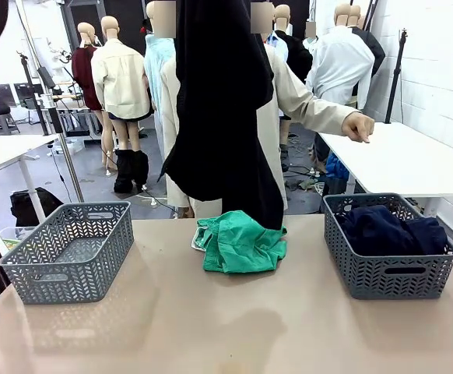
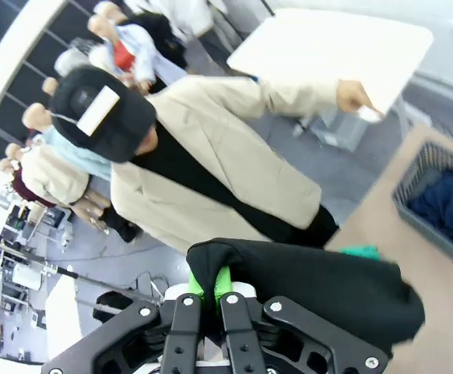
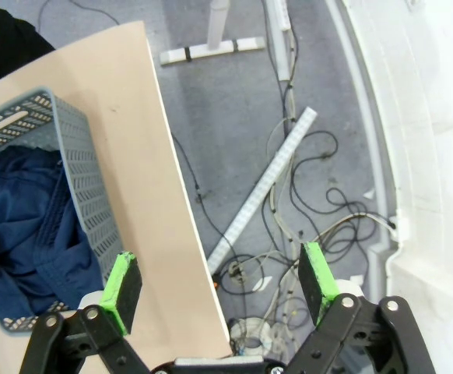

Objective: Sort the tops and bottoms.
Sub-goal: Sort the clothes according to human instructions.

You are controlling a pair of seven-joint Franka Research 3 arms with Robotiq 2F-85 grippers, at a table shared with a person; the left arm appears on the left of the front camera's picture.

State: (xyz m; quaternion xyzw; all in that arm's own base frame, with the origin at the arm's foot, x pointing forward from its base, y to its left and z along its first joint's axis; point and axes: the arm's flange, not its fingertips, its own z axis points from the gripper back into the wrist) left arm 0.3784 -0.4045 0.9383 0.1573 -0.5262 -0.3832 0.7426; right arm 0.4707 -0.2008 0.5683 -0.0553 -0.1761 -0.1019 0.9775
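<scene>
Your green shorts lie bunched at the far edge of the desk, midway between the two baskets. The hem of the black garment hangs just behind them, perhaps touching. It hangs full length because your left end effector is clamped tight on a fold of it, high above the desk. Your right end effector is spread wide and holds nothing. It looks down past the desk's right edge, beside the right basket of navy clothing. The left basket has room, with bare desk in front. Mind the person close behind the far edge.
</scene>
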